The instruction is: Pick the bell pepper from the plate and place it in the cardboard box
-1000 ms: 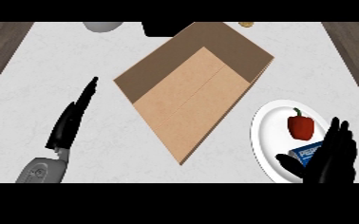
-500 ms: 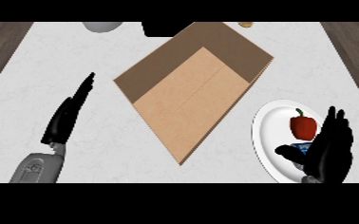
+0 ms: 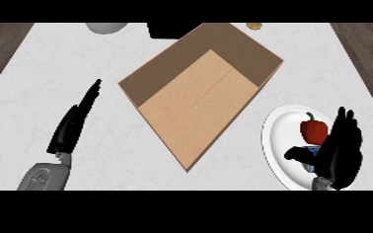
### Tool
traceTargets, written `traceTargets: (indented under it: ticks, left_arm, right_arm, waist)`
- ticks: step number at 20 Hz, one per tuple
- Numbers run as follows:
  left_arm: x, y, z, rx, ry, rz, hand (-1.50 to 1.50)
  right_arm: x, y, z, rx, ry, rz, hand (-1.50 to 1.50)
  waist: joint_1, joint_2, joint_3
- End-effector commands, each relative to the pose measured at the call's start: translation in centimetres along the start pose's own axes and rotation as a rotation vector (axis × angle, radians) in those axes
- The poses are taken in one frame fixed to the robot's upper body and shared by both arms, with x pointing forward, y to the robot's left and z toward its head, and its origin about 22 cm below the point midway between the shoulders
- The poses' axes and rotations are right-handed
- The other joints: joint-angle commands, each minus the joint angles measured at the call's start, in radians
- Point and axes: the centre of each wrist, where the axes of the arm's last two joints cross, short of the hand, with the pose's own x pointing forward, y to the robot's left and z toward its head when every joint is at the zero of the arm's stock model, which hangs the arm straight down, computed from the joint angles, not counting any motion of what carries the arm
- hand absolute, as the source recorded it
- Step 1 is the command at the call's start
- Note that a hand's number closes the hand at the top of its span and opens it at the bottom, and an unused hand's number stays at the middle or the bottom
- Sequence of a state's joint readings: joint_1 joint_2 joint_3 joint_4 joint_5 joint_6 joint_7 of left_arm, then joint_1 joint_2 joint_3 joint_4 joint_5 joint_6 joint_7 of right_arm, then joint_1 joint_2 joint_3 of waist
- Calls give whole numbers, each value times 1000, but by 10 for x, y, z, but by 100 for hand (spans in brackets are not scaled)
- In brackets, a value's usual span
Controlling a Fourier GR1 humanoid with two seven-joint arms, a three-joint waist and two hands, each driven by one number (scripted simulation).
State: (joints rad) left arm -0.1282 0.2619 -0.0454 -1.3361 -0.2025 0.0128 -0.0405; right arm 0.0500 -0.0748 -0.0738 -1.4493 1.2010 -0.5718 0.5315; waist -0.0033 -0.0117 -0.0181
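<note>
Right hand (image 3: 339,150) just beside bell pepper (image 3: 313,131).

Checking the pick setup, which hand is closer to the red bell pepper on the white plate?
Right. The right hand is over the white plate, right beside the red bell pepper. The left hand rests open to the left of the cardboard box.

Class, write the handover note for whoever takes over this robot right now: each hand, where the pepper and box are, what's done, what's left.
Left hand: open, resting over the counter at the left, holding nothing.
Right hand: open over the plate, beside the bell pepper, not gripping it.
Cardboard box: at centre, open, nothing inside.
Done: approach only.
Left: grasp the pepper, lift it, place it in the box.
</note>
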Motion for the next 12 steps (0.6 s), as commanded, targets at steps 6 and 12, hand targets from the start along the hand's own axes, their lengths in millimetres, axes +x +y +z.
traceTargets:
  ticks: [6,12]
  left_arm:
    - [-1,1,10,-5,-8,-13,0]
    - [19,5,-3,-10,-14,4,0]
  right_arm:
    - [-18,25,-8,-51,-33,137,150]
    - [-1,23,-19,-196,-103,170,150]
  waist:
    - [11,13,18]
    - [9,12,18]
